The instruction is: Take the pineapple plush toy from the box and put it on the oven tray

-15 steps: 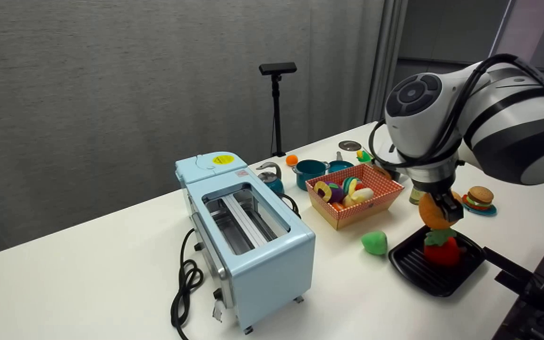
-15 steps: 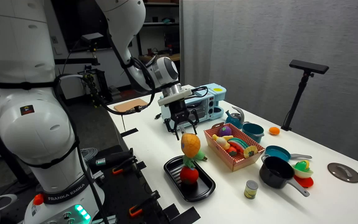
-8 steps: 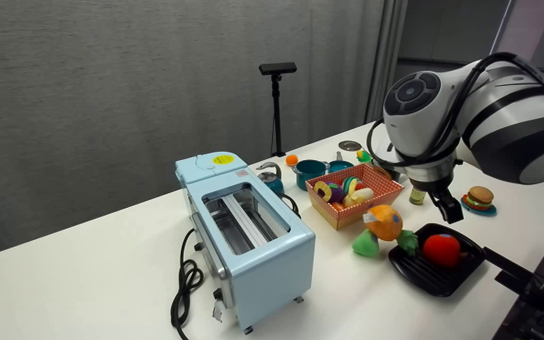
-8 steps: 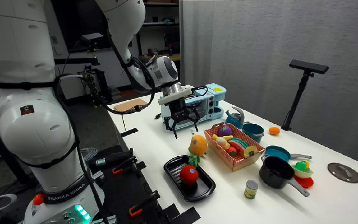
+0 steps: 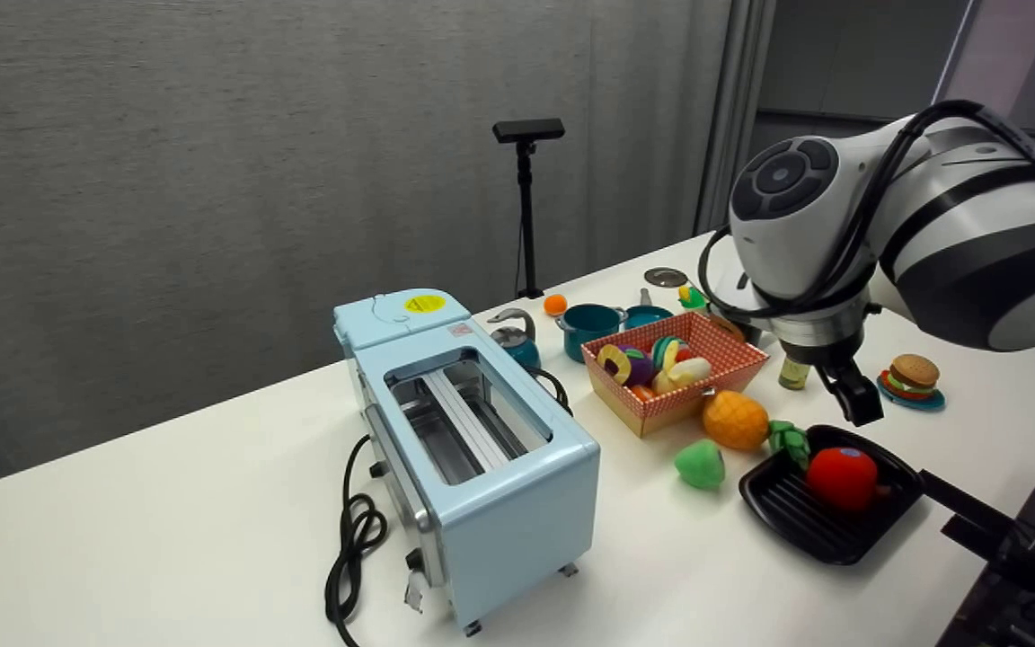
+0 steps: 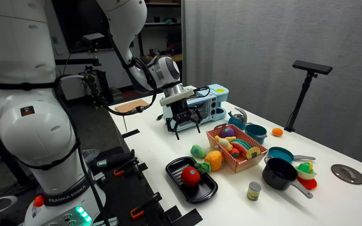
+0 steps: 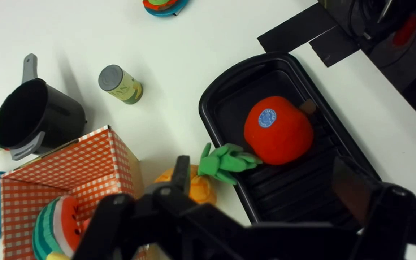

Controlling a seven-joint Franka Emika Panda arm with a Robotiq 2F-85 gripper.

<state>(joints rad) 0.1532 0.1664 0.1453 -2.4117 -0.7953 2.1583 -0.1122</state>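
Evidently, the pineapple plush toy (image 6: 214, 160) is being borne by the table (image 6: 262, 216) just beside the box (image 6: 248, 162), its green crown (image 7: 229, 164) overhanging the oven tray (image 7: 294, 195); in the wrist view its long axis is pointing toward two o'clock. Nothing is being grasped by the gripper (image 7: 263, 169), its jaws spread, and the toy's body is lying toward nine o'clock.

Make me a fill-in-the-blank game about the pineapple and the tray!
The pineapple has green ____ that reach over the edge of the tray.
Most of it is outside the tray, beside the checked ____.
The round toy in the tray is coloured ____.
The open tool holds ____.

Missing words: leaves; box; red; nothing.
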